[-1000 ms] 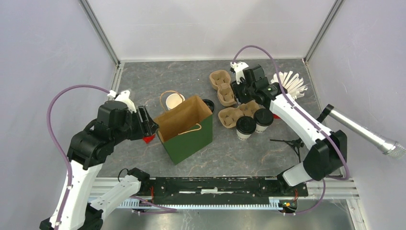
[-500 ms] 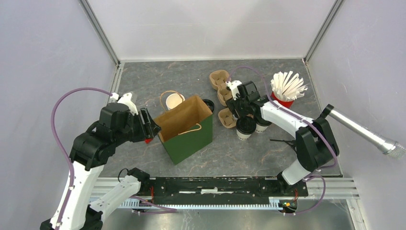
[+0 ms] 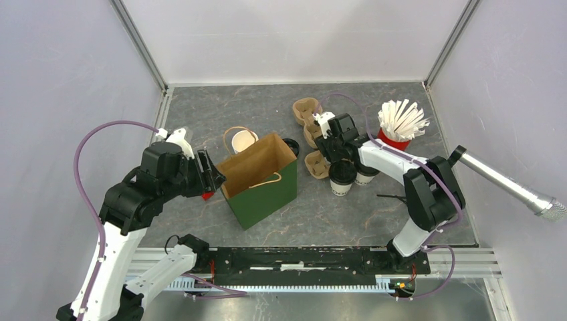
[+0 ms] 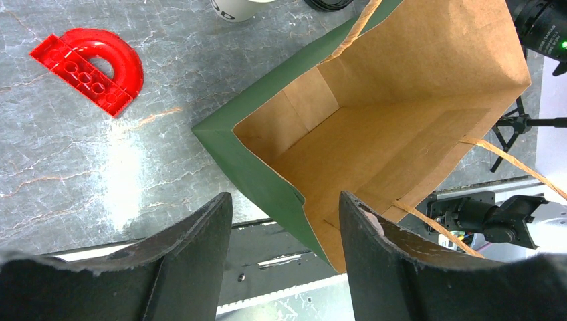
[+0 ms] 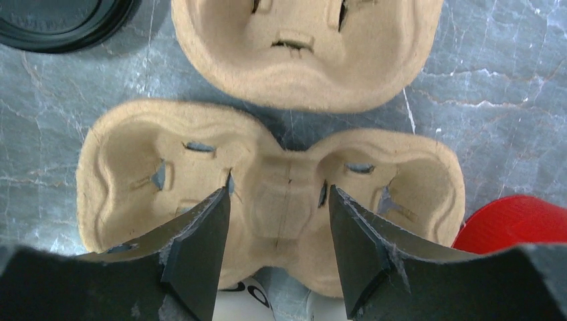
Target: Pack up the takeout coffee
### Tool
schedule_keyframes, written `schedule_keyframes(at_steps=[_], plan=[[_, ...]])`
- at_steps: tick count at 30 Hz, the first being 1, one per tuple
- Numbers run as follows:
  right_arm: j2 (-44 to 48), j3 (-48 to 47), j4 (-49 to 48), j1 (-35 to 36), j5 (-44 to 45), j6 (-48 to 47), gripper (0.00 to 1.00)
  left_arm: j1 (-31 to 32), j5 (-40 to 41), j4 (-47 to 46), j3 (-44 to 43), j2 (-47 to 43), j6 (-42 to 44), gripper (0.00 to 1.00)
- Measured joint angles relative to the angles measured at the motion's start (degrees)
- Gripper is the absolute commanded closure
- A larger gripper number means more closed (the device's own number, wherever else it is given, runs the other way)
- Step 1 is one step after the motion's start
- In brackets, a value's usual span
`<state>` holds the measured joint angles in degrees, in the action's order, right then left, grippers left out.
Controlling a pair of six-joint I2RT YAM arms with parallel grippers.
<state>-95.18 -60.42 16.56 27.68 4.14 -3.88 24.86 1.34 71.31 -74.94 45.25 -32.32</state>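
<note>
Two white lettered cups with black lids stand right of the bag: one takeout coffee in front, the other half under my right arm. The wrist view shows a strip of lettered white cup at the bottom. My right gripper is open, its fingers astride the centre ridge of a brown pulp cup carrier, without pinching it. The green paper bag stands open. My left gripper is open at the bag's left rim, which runs between the jaws.
A second pulp carrier lies behind the first. A lidless white cup and a loose black lid sit behind the bag. A red cup of straws stands at the right. A red brick lies left of the bag. A microphone juts in from the right.
My right arm came down onto the near carrier, its jaws opening wider on the way. The left gripper stayed beside the bag.
</note>
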Motion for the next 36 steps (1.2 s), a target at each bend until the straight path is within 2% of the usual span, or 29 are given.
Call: schedule_keyframes(at_steps=[6, 10, 19, 26, 31, 36], plan=[[-3.26, -2.14, -1.22, 0.00, 0.90, -0.09, 0.38, 0.00, 0.02, -0.09, 0.00, 0.15, 0.00, 0.33], [-4.96, -2.14, 2.14, 0.00, 1.07, -0.02, 0.36, 0.00, 0.09, -0.28, -0.02, 0.17, 0.00, 0.33], [-0.22, -2.14, 4.48, 0.00, 1.03, 0.07, 0.36, 0.00, 0.22, -0.39, -0.02, 1.14, 0.02, 0.33], [-1.68, -2.14, 3.34, 0.00, 0.39, -0.11, 0.37, 0.00, 0.22, -0.79, -0.02, 1.64, 0.04, 0.33], [-5.05, -2.14, 2.40, 0.00, -0.07, -0.11, 0.38, 0.00, 0.22, -0.76, -0.02, 1.62, 0.04, 0.33], [-6.14, -2.14, 1.88, 0.00, -0.13, -0.22, 0.45, 0.00, 0.22, -0.76, -0.02, 1.60, 0.04, 0.33]])
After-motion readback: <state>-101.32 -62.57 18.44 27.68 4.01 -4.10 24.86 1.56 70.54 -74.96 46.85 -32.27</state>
